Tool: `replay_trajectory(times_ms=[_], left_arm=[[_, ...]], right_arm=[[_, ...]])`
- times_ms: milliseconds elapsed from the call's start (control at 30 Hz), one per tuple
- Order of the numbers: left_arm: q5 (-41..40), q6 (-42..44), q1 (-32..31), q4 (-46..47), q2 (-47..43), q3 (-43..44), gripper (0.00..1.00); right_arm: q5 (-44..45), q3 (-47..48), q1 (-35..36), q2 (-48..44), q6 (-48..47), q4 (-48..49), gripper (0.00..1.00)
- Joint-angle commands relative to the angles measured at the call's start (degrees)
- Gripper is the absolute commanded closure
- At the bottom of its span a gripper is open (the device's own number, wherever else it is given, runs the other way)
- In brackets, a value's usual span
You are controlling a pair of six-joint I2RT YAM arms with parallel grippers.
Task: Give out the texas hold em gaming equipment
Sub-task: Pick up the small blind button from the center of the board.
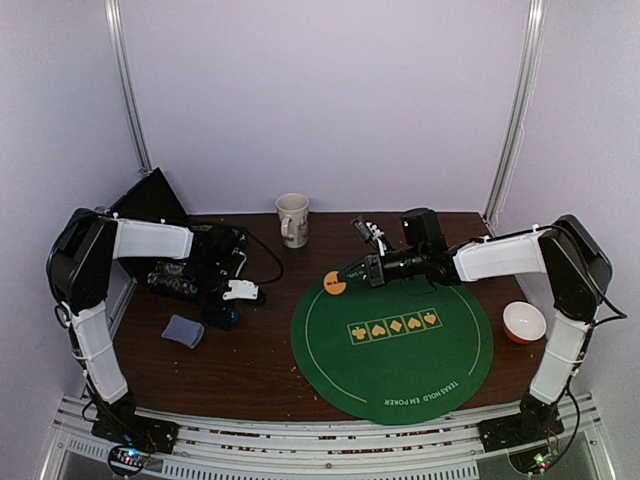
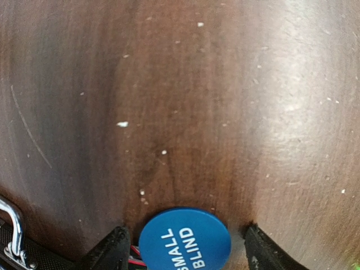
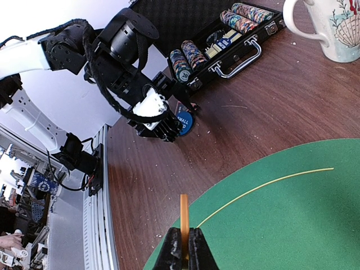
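While right tool point(image 3: 184, 239) pinches one orange disc point(image 3: 184, 211) — left tool point(image 2: 185, 247) gapes, astride one blue disc point(image 2: 184, 236).

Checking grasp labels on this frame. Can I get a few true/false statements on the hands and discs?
1. The right hand pinches an orange disc on edge. True.
2. The left hand holds a card. False: the blue Small Blind disc sits between its open jaws.
3. The mug stands on the green mat. False: it stands on bare wood beyond the mat.
4. The chip case is open. True.
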Motion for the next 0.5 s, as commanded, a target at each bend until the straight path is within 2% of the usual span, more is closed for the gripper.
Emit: replay_trajectory(times_ms=[0,467], left_arm=[[-0.9,-0.3,-0.2,1.8,1.6,-0.6,0.33],[0.5,-1.7,-0.3,1.9,1.1,1.4,0.52]], right_arm=[[-0.8,-0.3,-0.5,-0.5,0.7,1.1,1.00],[-0.5,0.4,-0.8,-1.0,0.7,0.6,1.00]])
